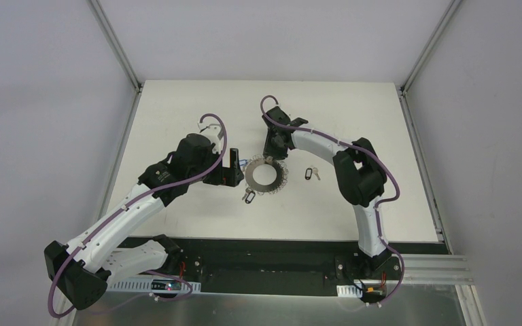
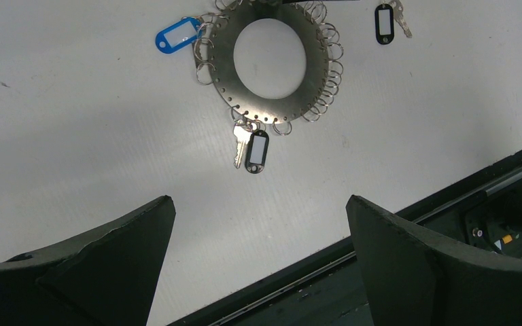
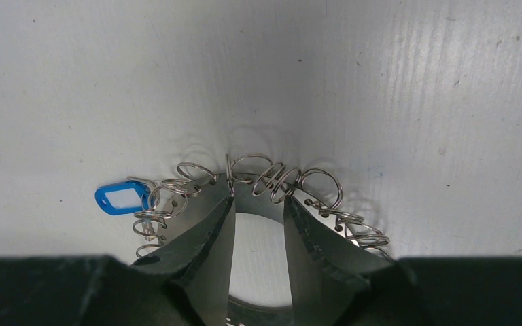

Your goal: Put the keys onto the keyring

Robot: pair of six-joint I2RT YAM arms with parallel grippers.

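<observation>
The keyring lies flat on the white table; it also shows in the left wrist view. A key with a black tag hangs from a loop on its near rim. A key with a blue tag sits at its left rim. Another black-tagged key lies loose to the ring's right. My right gripper stands on the ring's far rim, jaws a narrow gap apart with nothing gripped. My left gripper is wide open and empty, just left of the ring.
The table's near edge with a black strip runs below the ring and crosses the left wrist view. Metal frame posts stand at the table's far corners.
</observation>
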